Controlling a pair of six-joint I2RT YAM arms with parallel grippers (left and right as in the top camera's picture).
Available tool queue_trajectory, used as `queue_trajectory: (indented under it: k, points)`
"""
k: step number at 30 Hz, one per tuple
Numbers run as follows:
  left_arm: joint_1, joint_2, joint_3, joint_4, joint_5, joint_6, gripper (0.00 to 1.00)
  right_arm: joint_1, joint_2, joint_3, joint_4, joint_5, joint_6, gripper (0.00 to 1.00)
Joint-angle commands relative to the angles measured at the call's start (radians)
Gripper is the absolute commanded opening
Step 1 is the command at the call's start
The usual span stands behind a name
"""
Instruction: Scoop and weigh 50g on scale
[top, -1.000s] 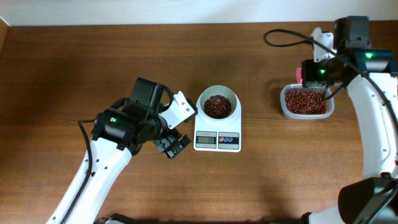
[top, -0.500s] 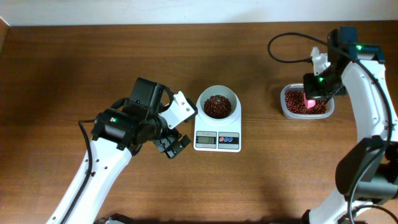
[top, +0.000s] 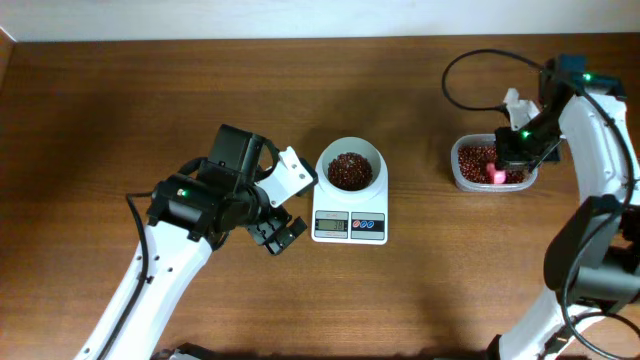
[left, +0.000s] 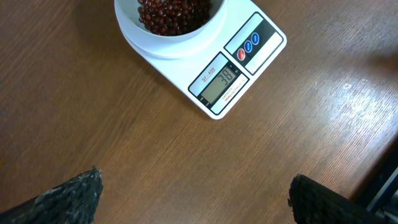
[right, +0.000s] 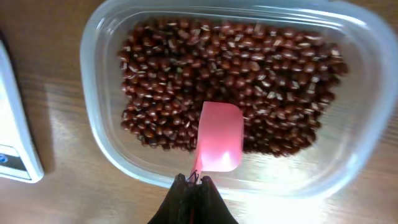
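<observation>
Scale (top: 349, 227) well apart from tub (top: 455, 168)

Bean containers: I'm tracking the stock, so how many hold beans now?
2: the round white bowl on the white digital scale at centre, and the clear rounded plastic tub on the right. None appears hidden.

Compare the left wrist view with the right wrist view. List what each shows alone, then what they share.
Left wrist only: the round white bowl on the white rectangular digital kitchen scale, its grey display and buttons, and the open left hand. Right wrist only: the clear rounded plastic tub and the pink plastic measuring spoon, gripped by the shut right hand over the tub's small dark red-brown beans. Shared: the brown wooden table, beans, and the scale, of which the right wrist catches only an edge.
</observation>
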Motion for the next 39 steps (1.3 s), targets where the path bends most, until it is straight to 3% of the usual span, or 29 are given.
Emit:
queue_trajectory:
  k: [1, 15, 31, 39]
  points:
    - [0.005, -0.009, -0.003, 0.001, 0.003, 0.016, 0.99, -0.001, 0.015, 0.015, -0.013, -0.072, -0.031, 0.04]
    - [0.005, -0.009, -0.003, 0.001, 0.003, 0.016, 0.99, -0.015, 0.08, 0.015, 0.003, -0.265, -0.041, 0.04]
    - [0.005, -0.009, -0.003, 0.001, 0.003, 0.016, 0.99, -0.304, 0.082, 0.015, 0.009, -0.656, -0.101, 0.04]
    - [0.005, -0.009, -0.003, 0.001, 0.003, 0.016, 0.99, -0.338, 0.082, 0.015, -0.029, -0.769, -0.161, 0.04]
